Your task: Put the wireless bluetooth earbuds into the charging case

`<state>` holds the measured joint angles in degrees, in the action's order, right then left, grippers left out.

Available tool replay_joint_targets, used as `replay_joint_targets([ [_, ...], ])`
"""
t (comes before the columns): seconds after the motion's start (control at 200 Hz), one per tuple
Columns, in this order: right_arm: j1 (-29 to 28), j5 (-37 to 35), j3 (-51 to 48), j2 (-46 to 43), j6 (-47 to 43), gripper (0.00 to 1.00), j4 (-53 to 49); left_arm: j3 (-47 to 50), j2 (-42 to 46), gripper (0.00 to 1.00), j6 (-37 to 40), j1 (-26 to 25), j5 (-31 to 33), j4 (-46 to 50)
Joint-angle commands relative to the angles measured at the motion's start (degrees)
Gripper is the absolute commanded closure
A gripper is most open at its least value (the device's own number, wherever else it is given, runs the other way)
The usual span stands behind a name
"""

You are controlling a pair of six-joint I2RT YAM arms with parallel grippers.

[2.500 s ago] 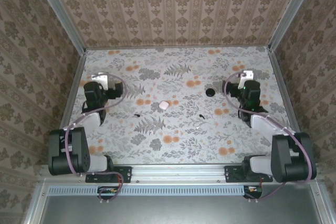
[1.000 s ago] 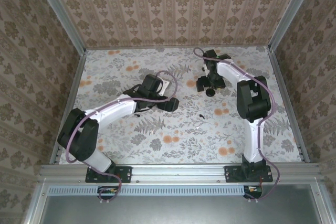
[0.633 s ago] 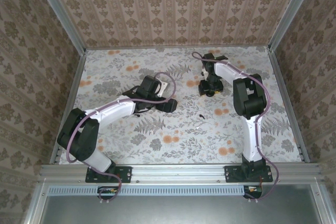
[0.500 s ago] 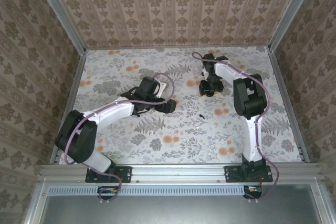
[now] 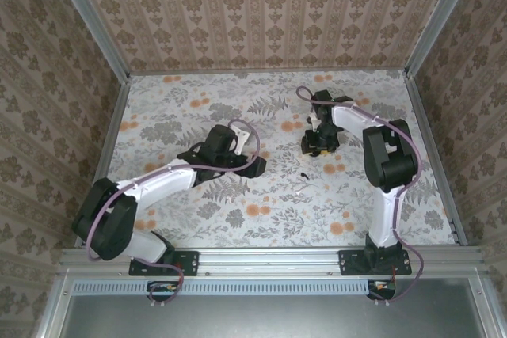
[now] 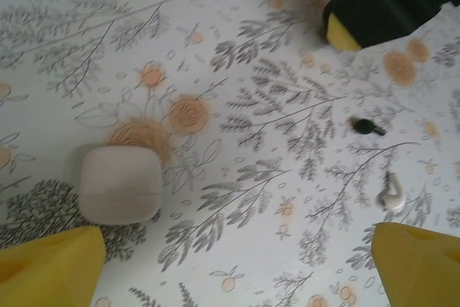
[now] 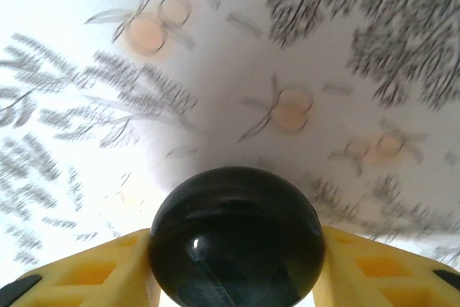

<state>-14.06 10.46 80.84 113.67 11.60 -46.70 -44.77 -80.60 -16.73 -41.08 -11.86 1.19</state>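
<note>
r grip point(image 7: 234, 272) clamps black dome point(image 7: 234, 224)

Right gripper point(image 7: 234, 285) and the black round object point(image 7: 233, 228) between its pads point(image 7: 86, 271) ran off the lower edge; the tabletop point(image 7: 323, 48) was blurred; the left gripper point(image 6: 237, 271) had its fingertips point(image 6: 50, 264) cropped.

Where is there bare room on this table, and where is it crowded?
Free: the far-left corner of the table beyond the left arm, and the near strip between it and the right arm. Crowded: the centre, where the open left gripper hovers by the charging case, an earbud and the right gripper.
</note>
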Motion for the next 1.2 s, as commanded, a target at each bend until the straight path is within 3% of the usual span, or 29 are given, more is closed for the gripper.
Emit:
replay_joint_targets([
  [0.0,-0.8,6.7,-4.5,-7.4,8.5,0.48,5.2,2.9,3.0,0.04,0.6,-1.8,0.2,-10.0],
  [0.245,-1.3,12.8,-18.8,-26.8,31.2,0.48,25.7,3.3,5.9,0.06,2.8,-3.8,-0.1,-25.1],
  [0.595,-5.1,11.5,-20.3,-42.4,46.5,0.45,32.7,6.8,0.7,0.13,10.7,-9.4,2.8,-55.0],
  [0.835,-7.7,13.2,-18.2,-44.9,49.2,0.43,33.7,1.9,-7.1,0.19,8.5,-10.1,3.0,-63.2],
  [1.06,-8.3,11.7,-18.9,-46.7,49.3,0.43,33.5,-1.6,-11.9,0.35,4.8,-9.3,1.5,-66.9],
  [1.195,-8.3,11.3,-19.8,-46.8,49.5,0.43,33.9,-2.8,-13.8,0.36,2.6,-8.8,-0.2,-68.9],
])
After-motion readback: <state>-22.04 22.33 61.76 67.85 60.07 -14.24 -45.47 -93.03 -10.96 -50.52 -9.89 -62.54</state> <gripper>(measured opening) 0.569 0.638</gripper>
